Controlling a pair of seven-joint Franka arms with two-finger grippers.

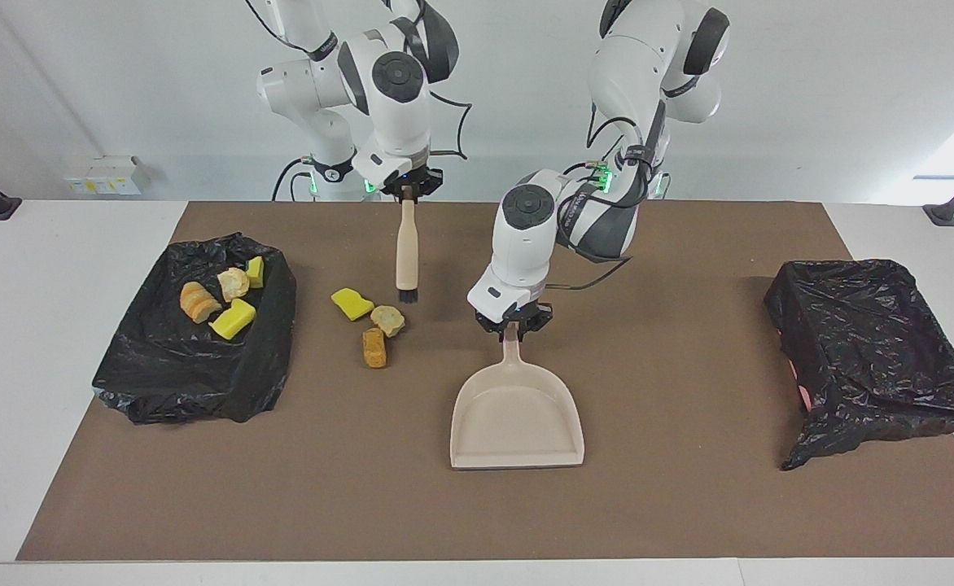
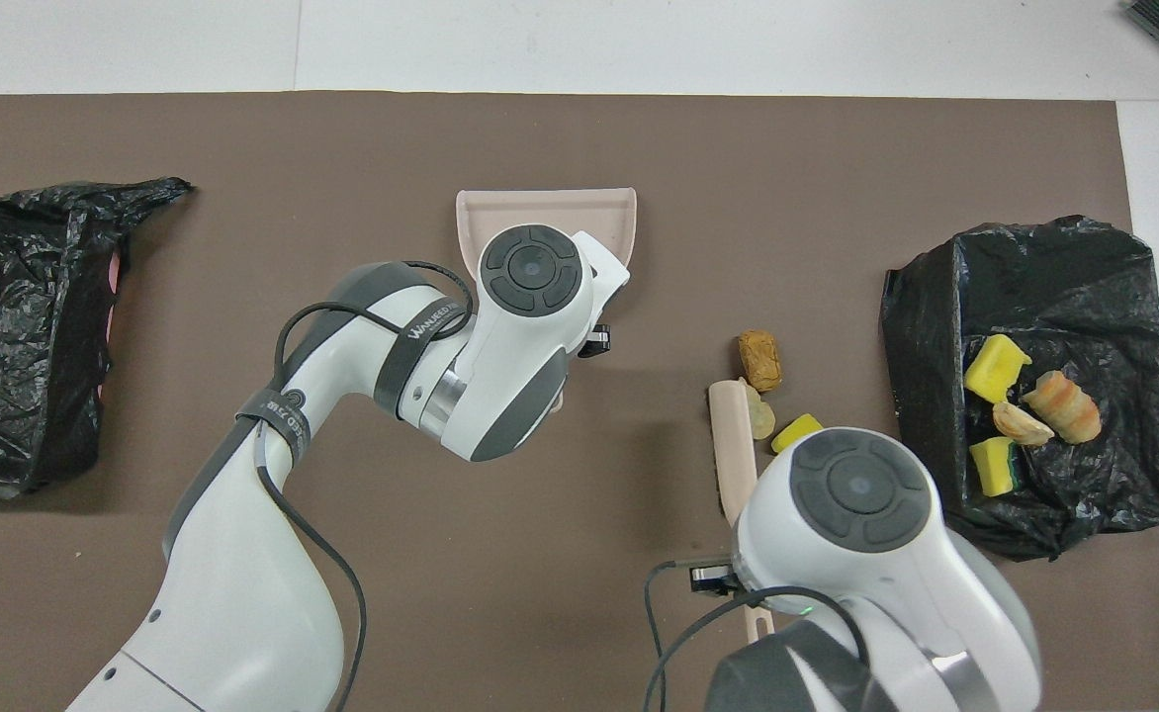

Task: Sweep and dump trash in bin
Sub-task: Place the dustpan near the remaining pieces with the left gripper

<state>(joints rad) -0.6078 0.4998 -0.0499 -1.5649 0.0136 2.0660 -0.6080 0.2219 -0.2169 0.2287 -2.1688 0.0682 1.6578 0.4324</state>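
Note:
Three loose trash scraps lie on the brown mat: a yellow sponge piece (image 1: 352, 303) (image 2: 797, 432), a beige lump (image 1: 387, 320) (image 2: 761, 419) and an orange-brown chunk (image 1: 374, 347) (image 2: 759, 359). Several more scraps (image 1: 231, 303) lie in the black-lined bin (image 1: 192, 366) (image 2: 1044, 277) at the right arm's end. My right gripper (image 1: 409, 193) is shut on a wooden brush (image 1: 406, 252) (image 2: 733, 445), which hangs bristles down over the mat beside the loose scraps. The beige dustpan (image 1: 516, 415) (image 2: 546, 205) rests flat mid-table. My left gripper (image 1: 514, 324) is partly open around its handle.
A second black-lined bin (image 1: 876, 350) (image 2: 16, 326) stands at the left arm's end of the table. The brown mat (image 1: 672, 505) covers most of the white table. In the overhead view both wrists hide their own grippers.

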